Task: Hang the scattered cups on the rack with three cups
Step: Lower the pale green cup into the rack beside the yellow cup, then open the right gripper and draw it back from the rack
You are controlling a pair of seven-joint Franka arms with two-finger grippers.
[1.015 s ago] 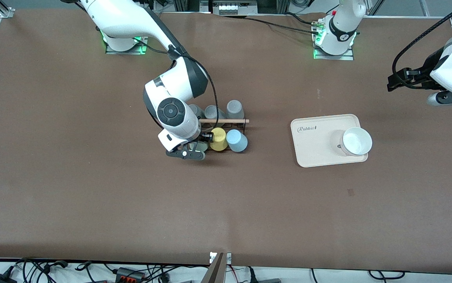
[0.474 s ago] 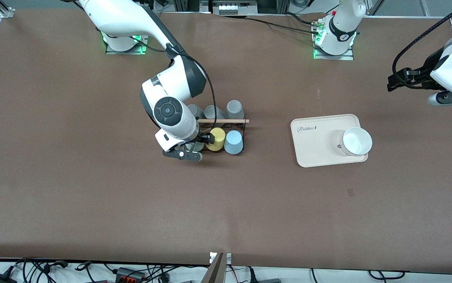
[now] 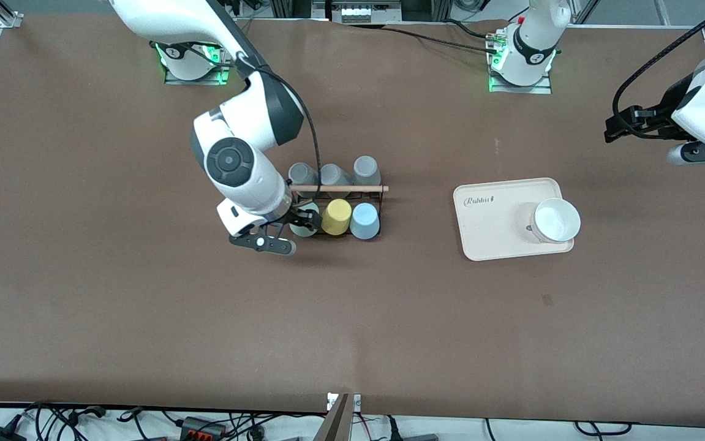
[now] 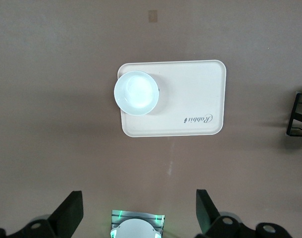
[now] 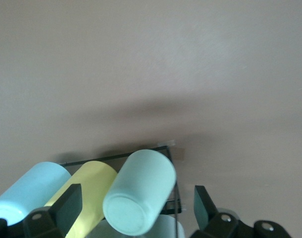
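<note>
The black wire rack with a wooden rod carries three grey cups on its farther side. A yellow cup, the light blue cup and the mint-green cup hang on its nearer side. My right gripper is open at the mint cup's end of the rack. In the right wrist view the mint cup lies between the fingers with a gap on each side, next to the yellow cup and the blue cup. My left gripper waits open and empty.
A beige tray with a white bowl on it lies toward the left arm's end of the table. The tray and bowl show below the left gripper in the left wrist view.
My right arm has drawn back from the rack toward its own end of the table. The mint cup now shows on the rack. The left arm has not moved.
</note>
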